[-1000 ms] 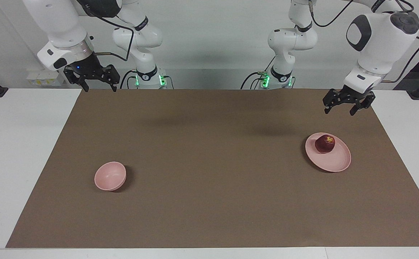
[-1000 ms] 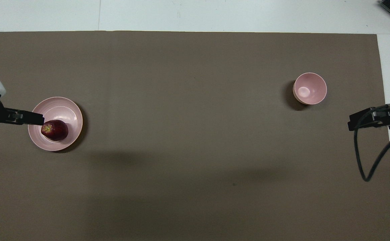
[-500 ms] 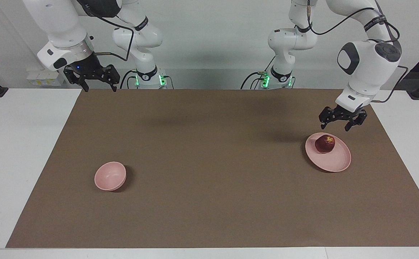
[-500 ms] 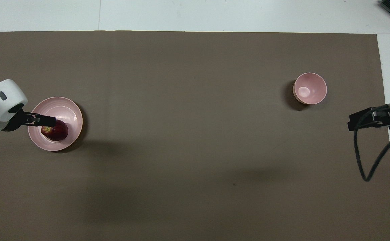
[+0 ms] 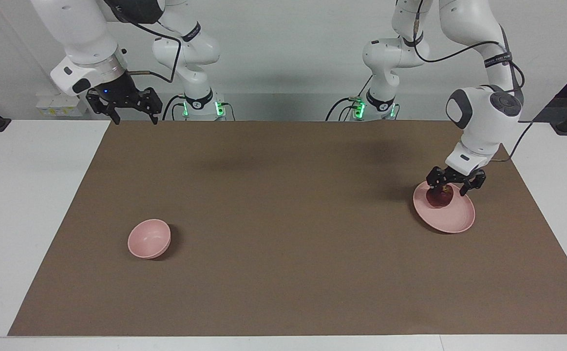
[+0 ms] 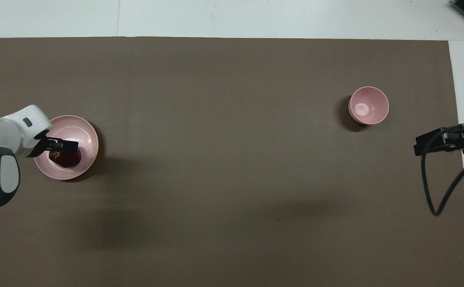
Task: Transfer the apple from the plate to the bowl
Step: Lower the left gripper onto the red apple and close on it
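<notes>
The left gripper point(image 5: 454, 187) has dropped from above the plate point(image 5: 451, 219), its spread fingers now just above the apple point(image 5: 439, 196), still coming down, while the right gripper point(image 5: 128, 108) waits, also open.

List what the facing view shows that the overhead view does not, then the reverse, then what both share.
Only the facing view shows the arms' bases, the back wall, and that the left gripper stands low, its open jaws just above the apple, while the right gripper waits raised at the mat's edge by the robots.

Only the overhead view shows the apple's yellow-green patch.

Both show the apple on the plate, the bowl at the right arm's end, and the brown mat.
</notes>
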